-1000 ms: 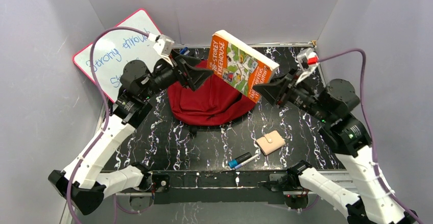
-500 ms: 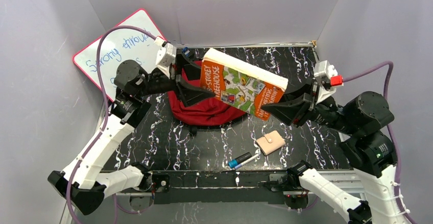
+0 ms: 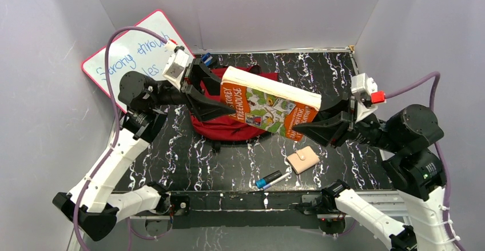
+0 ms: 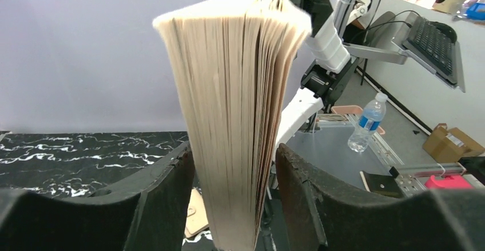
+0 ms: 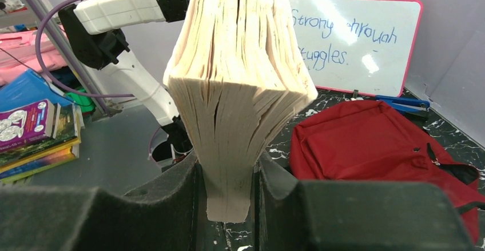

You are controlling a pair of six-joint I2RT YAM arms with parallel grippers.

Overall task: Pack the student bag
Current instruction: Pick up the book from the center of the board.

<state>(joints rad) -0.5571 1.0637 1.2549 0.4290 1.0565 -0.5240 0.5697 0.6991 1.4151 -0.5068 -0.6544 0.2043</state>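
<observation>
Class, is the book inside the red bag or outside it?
Outside. The right gripper's fingers pinch the book in the air, over the bag.

An orange book point(image 3: 266, 103) is held tilted in the air, above the dark-red student bag point(image 3: 220, 126), which is partly hidden by it. The book's right end is gripped by the right gripper point(image 3: 317, 118), and its left end is flanked by the fingers of the left gripper point(image 3: 220, 94). A beige wallet point(image 3: 303, 160) is seen lying apart on the marbled table point(image 3: 229, 165).

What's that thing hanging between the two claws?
A thick orange book: the right gripper pinches one end, the left gripper straddles the other. The top view shows it whole.
</observation>
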